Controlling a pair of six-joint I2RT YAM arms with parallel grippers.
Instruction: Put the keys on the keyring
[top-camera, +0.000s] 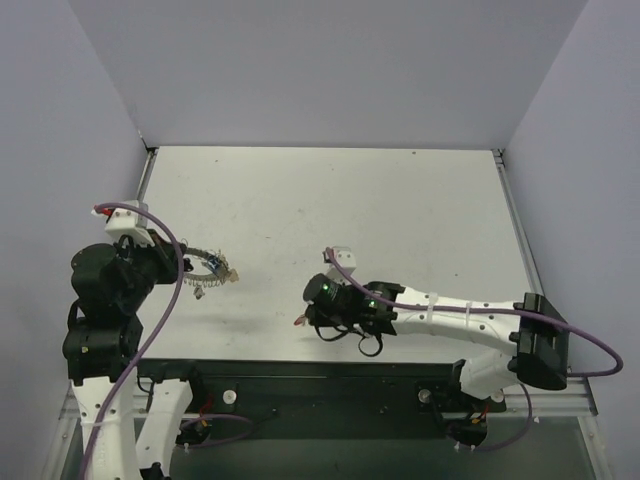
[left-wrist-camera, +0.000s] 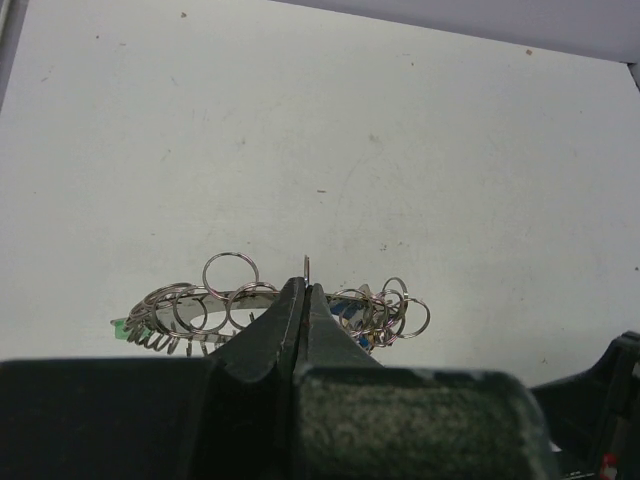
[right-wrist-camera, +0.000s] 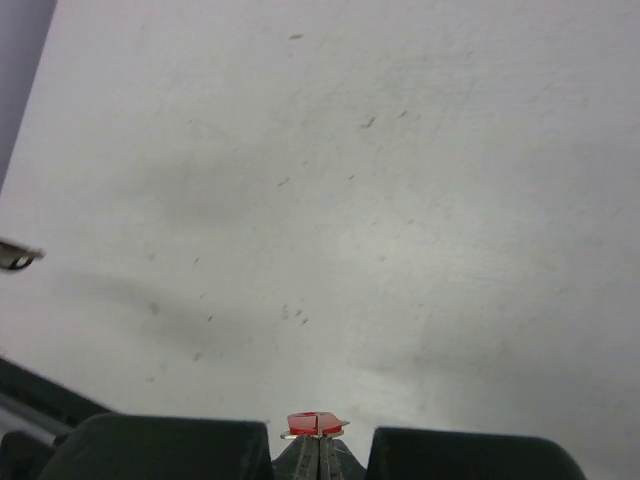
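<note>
The keyring (left-wrist-camera: 240, 297) is a thin silvery hoop hung with several small split rings, and it is held up over the table's left side (top-camera: 208, 270). A gold-yellow tag (top-camera: 229, 270) sits at its right end. My left gripper (left-wrist-camera: 303, 290) is shut on the hoop's near rim, where a thin ring (left-wrist-camera: 306, 266) stands up between the tips. A green key (left-wrist-camera: 120, 327) and a blue key (left-wrist-camera: 366, 340) hang on the hoop. My right gripper (right-wrist-camera: 320, 442) is shut on a red-headed key (right-wrist-camera: 317, 423), low over the table's middle front (top-camera: 300, 320).
Grey walls close the table (top-camera: 330, 200) in on three sides. A black rail (top-camera: 300, 372) runs along the near edge between the arm bases. A small metal piece (right-wrist-camera: 18, 257) shows at the left edge of the right wrist view.
</note>
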